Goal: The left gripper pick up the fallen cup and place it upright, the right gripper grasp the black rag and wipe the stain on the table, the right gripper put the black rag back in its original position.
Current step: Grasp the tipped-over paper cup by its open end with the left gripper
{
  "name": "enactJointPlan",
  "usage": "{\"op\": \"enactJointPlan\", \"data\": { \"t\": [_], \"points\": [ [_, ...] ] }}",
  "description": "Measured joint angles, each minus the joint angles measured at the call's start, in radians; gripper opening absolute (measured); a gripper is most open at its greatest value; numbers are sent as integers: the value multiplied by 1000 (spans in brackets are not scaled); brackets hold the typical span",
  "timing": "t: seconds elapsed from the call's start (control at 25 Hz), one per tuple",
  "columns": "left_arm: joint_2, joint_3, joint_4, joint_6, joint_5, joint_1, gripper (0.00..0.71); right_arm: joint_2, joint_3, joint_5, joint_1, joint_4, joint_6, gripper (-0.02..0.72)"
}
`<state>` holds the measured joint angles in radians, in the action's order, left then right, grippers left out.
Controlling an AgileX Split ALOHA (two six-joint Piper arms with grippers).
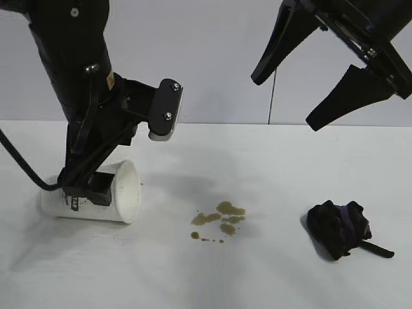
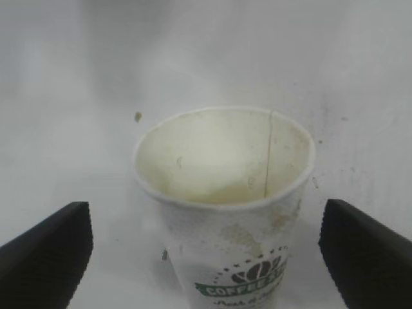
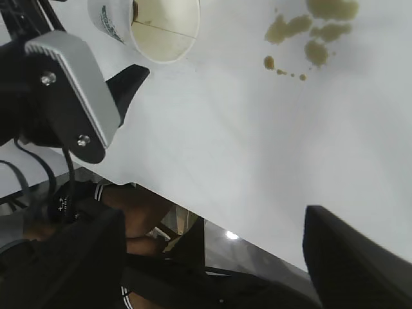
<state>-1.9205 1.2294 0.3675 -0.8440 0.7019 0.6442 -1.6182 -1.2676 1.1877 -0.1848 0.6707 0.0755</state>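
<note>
White desk (image 1: 257,283) under my arms, fallen cup (image 1: 122,193) on its side and empty between my left gripper's (image 1: 84,187) spread fingers, stain (image 1: 219,219) beside, black rag (image 1: 338,228) beneath my raised right gripper (image 1: 302,96), fingers apart.

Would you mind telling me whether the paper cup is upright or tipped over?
Tipped over: the cup lies on its side on the table, its open mouth facing the stain.

Glossy black arms, tapered black pincer fingers (image 1: 335,106), screwed grey camera bracket (image 1: 166,109).
</note>
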Motion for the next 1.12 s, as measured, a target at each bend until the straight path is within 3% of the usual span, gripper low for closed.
{"op": "enactJointPlan", "data": {
  "t": [0.64,0.84,1.12],
  "points": [
    [-100,6,37,17,-53,0,684,0,0,2,0,-1,0,524],
    [-101,6,37,31,-55,0,566,0,0,4,0,-1,0,524],
    [-48,10,-25,73,-84,-7,535,0,0,6,0,-1,0,524]
  ]
}}
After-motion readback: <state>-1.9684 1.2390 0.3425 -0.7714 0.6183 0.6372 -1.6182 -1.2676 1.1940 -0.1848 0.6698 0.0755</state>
